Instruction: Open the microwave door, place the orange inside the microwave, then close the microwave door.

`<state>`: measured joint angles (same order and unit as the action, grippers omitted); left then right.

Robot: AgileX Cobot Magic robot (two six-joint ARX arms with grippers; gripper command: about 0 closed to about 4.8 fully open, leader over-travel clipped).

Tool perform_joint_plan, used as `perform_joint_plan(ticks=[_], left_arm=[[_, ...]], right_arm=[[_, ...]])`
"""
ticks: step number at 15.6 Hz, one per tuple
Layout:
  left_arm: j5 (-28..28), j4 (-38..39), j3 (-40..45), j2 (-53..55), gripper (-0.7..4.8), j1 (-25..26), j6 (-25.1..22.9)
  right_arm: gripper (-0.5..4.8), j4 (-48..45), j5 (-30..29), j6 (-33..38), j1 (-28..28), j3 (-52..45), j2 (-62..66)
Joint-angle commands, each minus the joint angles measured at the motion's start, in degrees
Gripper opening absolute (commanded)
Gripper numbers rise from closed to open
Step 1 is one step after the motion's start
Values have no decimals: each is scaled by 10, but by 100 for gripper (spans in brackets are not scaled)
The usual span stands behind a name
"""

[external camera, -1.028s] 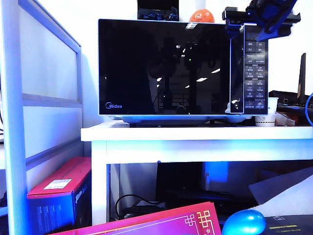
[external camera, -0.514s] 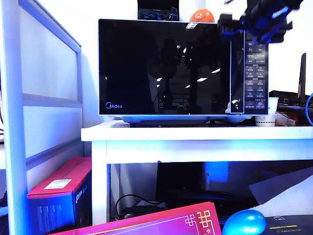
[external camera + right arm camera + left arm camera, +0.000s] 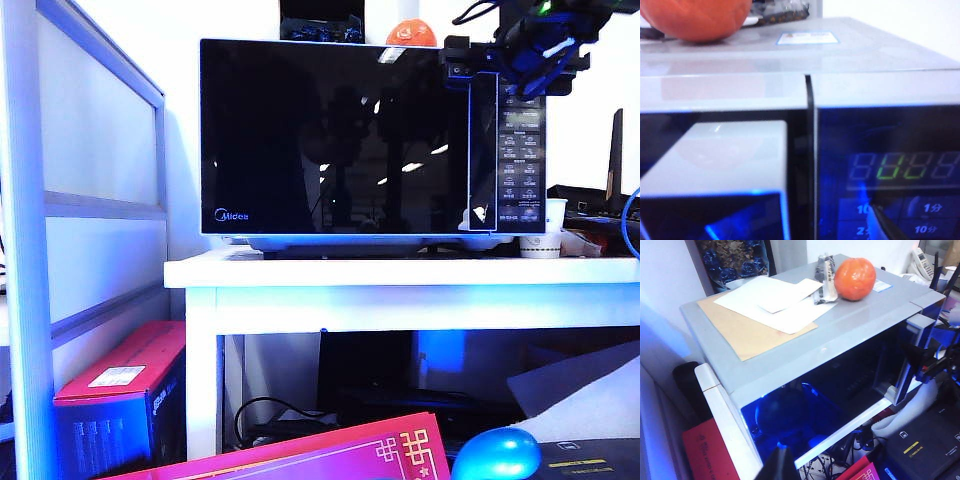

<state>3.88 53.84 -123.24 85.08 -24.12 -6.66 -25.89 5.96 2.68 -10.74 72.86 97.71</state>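
The task had barely begun. The microwave door [image 3: 335,140] was shut flush against the front of the microwave [image 3: 372,140], its glossy black glass showing only reflections of the room, with the Midea logo low at one corner. The orange [image 3: 855,278] sat on top of the microwave's pale roof, toward the back, just beside a crumpled wrapper [image 3: 825,271] and near some loose white papers [image 3: 771,301] lying on a brown envelope [image 3: 742,332] (so nothing had gone inside).

The right gripper [image 3: 505,60] was up at the top corner of the microwave on the control-panel side, in front of the seam between the door and the button panel [image 3: 522,150]. Its wrist camera looked straight at that seam, with the green digital display [image 3: 902,167] close below; one dark fingertip [image 3: 885,225] showed at the edge of that view. Its jaws stood spread wide and held nothing.

The left gripper [image 3: 777,467] hung above and in front of the microwave, looking down over its roof; only a dark sliver of it showed, and its jaws were shut on nothing.

By my reckoning all three steps were left: pulling the door open (seemingly what the right arm was lining up for), moving the orange into the cavity, and shutting the door.
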Motion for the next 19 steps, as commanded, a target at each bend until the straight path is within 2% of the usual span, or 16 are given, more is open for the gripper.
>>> perform_joint_plan(ticks=[1,2,3,4,5,6,11,16,19], left_arm=[[2,-6,-2,-2,-5,-1,-2],[2,-6,-2,-2,-5,-1,-2],[2,-6,-2,-2,-5,-1,-2],[2,-6,-2,-2,-5,-1,-2],[2,-6,-2,-2,-5,-1,-2],[2,-6,-2,-2,-5,-1,-2],[2,-6,-2,-1,-5,-1,-2],[2,-6,-2,-1,-5,-1,-2],[2,-6,-2,-1,-5,-1,-2]], right_arm=[[479,-19,4,1,1,3,13],[479,-18,4,1,1,3,14],[410,-19,4,1,1,3,13],[261,-18,4,1,1,3,13],[181,-18,4,1,1,3,13],[142,-18,4,1,1,3,13],[143,39,3,1,-1,3,-18],[143,139,-21,1,-1,3,-79],[143,159,-27,1,-1,3,-91]])
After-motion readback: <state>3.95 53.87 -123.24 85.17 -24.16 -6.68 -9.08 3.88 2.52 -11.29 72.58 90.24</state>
